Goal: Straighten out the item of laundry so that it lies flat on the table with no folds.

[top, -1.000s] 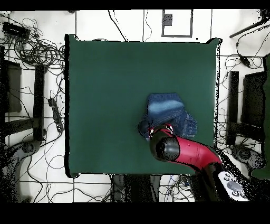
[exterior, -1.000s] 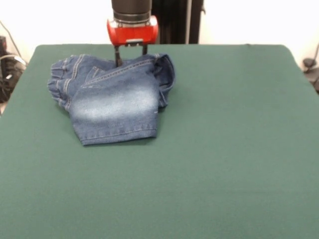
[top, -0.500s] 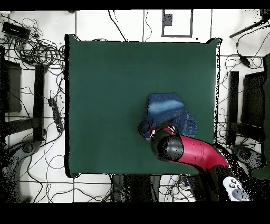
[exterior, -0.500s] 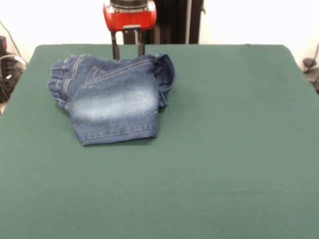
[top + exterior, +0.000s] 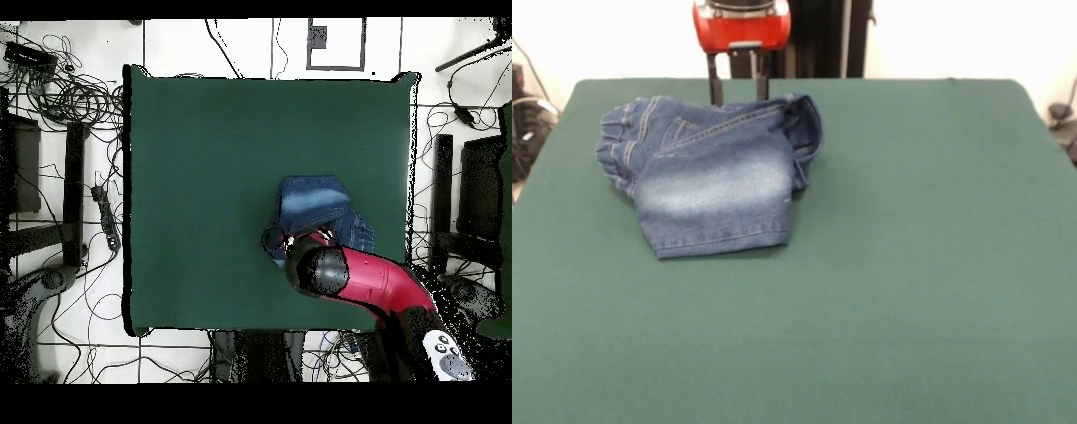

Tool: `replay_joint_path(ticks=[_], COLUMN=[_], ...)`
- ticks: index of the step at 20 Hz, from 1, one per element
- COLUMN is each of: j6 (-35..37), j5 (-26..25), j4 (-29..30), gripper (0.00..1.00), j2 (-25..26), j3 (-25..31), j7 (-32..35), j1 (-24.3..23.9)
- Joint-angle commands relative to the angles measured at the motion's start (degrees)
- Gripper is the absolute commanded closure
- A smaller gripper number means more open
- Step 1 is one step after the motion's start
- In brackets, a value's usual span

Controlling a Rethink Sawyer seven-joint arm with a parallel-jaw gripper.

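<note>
The small blue denim jeans [image 5: 711, 172] lie bunched and folded over themselves on the green table [image 5: 909, 265], near its far edge in the front view (a faded whitish patch faces up). Just behind them the gripper [image 5: 738, 91] hangs with its two black fingers [image 5: 713, 88] spread apart, holding nothing.

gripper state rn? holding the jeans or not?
Gripper: open, fingers apart and holding nothing, raised at the far edge of the folded jeans.
</note>
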Motion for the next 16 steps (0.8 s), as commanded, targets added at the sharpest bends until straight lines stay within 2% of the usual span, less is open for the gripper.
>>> replay_joint_path(ticks=[1,8,16], j6=[8.4,8.8,-2.2], j5=[5.1,7.0,9.1], j4=[-5.2,-5.7,0.0], gripper=[0.0,0.0,0.0], j2=[0.9,0.7,2.7], j3=[5.1,4.3,6.4], j7=[9.7,10.2,12.9], j1=[3.9,4.4,0.9])
